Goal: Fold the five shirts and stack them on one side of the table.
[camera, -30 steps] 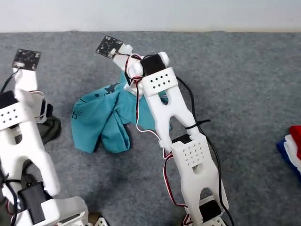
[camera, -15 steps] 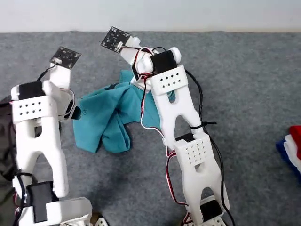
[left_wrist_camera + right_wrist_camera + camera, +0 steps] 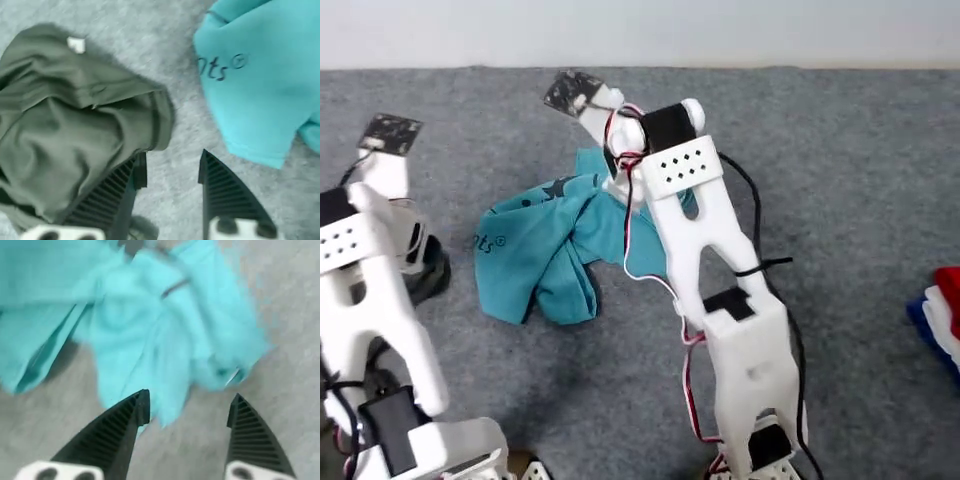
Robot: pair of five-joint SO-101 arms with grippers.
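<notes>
So half a second back my left arm [image 3: 365, 270] had swung in toward the teal shirt [image 3: 535, 250], and then it had gone right back out to the left edge of the tabletop [image 3: 840, 180]. It ended up parked over the olive shirt [image 3: 75, 115] again, about where it had been a second before. Net gain from that swing: pretty much zero. The teal shirt looked as crumpled as it had been, bunched in the middle of the tabletop with one sleeve flopped toward me, so I'd say folding it hadn't really started.

My right arm [image 3: 695, 220] had only crept a little further along the far edge of the teal shirt and risen slightly while its claw opened.

Pose-wise, the left arm was bent up and reaching forward, wrist pointing down. My left claw [image 3: 172, 157] was partly open with nothing in it, hanging over bare grey tabletop in the gap between the two shirts. One finger sat right at the hem of the olive shirt, maybe brushing it, hard to say. The right arm was stretched long across the middle, and my right claw [image 3: 190, 396] was spread and also empty, low over the rumpled edge of the teal shirt.

The folded stack [image 3: 945, 315], red, white and blue, sat at the far right edge, well apart from all this. My guess was two shirts still to go.
</notes>
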